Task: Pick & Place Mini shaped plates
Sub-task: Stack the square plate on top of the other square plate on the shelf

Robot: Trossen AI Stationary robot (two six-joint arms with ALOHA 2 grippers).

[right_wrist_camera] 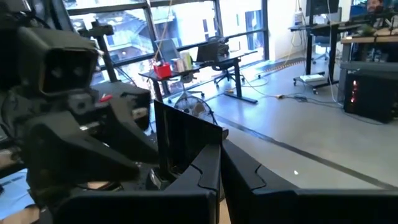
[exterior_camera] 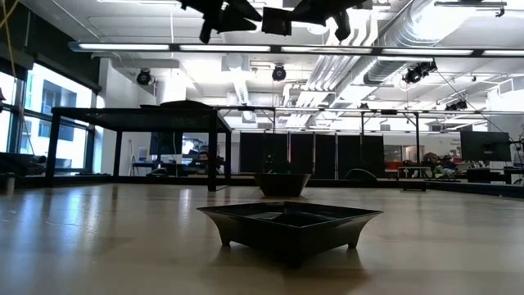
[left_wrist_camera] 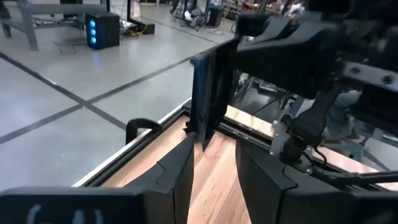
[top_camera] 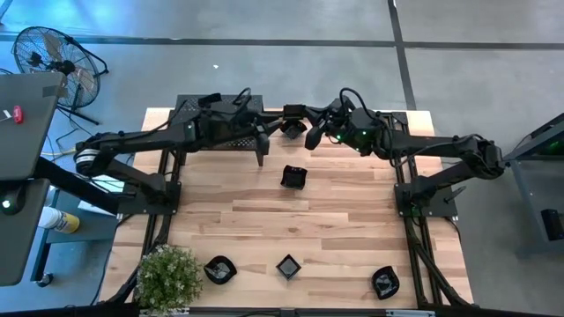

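Both arms meet high over the table's far middle. Between them hangs one small black square plate [top_camera: 293, 113], held on edge; it also shows at the top of the low view [exterior_camera: 277, 20]. My right gripper [right_wrist_camera: 221, 155] is shut on it. My left gripper [left_wrist_camera: 214, 162] is open, its fingers just short of the plate's lower corner [left_wrist_camera: 202, 140]; I see no touch. Several other mini plates rest on the table: one at mid-table [top_camera: 294, 177], and a round one [top_camera: 219, 269], a square one [top_camera: 288, 265] and another round one [top_camera: 385, 282] along the near edge. My right gripper pinches the square plate by one edge [right_wrist_camera: 219, 140] between its two fingers, which come level from the table's right. The plate is lifted clear and stands on edge, one edge turned toward my left gripper. My own fingers hide the exact contact.
A black perforated shelf [top_camera: 211, 123] stands at the table's far left, under my left arm. A potted plant [top_camera: 167, 277] sits at the near left corner. In the low view a square plate [exterior_camera: 289, 223] lies close by, with a rounder one [exterior_camera: 282, 182] behind it.
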